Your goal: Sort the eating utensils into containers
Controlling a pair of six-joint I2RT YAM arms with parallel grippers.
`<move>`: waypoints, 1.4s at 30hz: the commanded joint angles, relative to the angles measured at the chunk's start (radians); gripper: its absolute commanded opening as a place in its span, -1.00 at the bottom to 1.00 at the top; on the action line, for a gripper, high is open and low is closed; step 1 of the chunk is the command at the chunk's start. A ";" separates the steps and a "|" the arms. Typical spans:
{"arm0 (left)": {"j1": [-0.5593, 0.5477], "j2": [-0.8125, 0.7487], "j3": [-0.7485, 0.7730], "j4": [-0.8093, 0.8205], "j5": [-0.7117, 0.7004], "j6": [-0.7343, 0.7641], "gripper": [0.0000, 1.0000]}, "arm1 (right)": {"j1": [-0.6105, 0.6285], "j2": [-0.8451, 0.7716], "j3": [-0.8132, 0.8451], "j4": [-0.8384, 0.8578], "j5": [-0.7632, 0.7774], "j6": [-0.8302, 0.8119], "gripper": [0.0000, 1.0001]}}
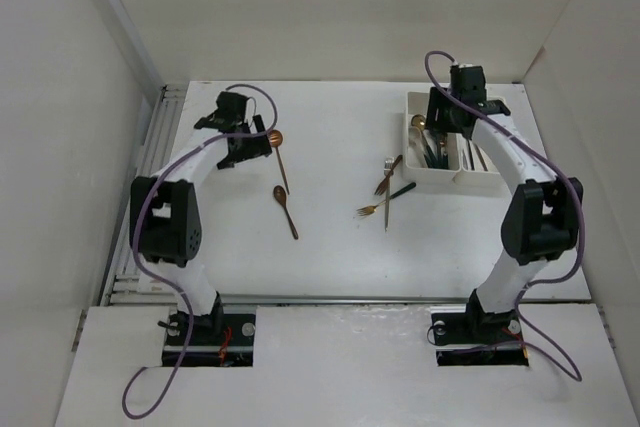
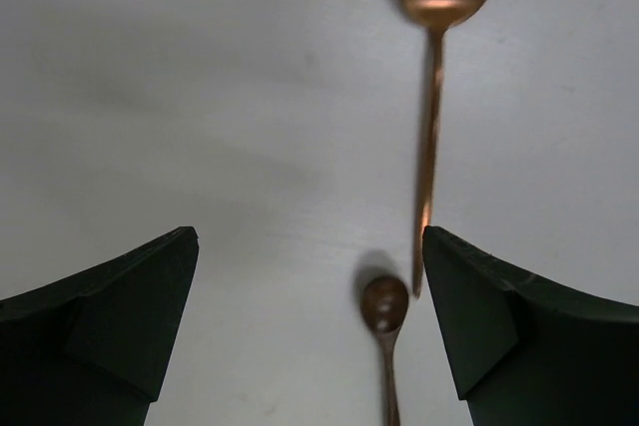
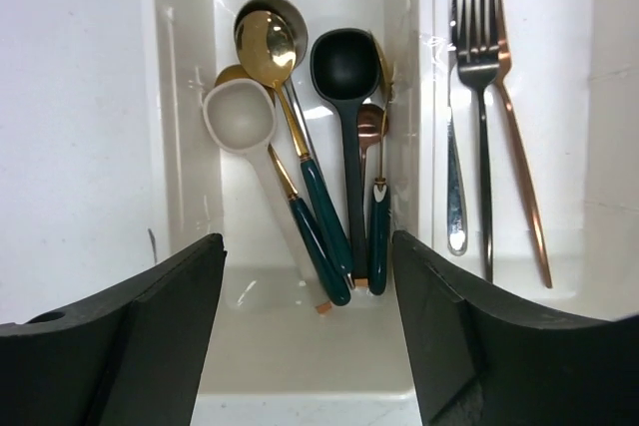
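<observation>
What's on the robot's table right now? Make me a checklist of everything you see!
Surface: white table.
Job's things: a copper spoon, a dark brown spoon and a few forks lie loose on the table; left bin holds more spoons, right bin holds forks.
Clutter: nothing seen.
Grippers: left gripper open above the loose spoons; right gripper open above the bins, holding nothing.
Cables: purple cables loop along both arms.
Surroundings: plain white walls.
</observation>
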 commanded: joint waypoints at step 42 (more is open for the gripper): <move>-0.143 0.124 0.376 0.225 0.226 0.258 -1.00 | 0.231 -0.263 -0.130 0.187 -0.187 -0.208 0.48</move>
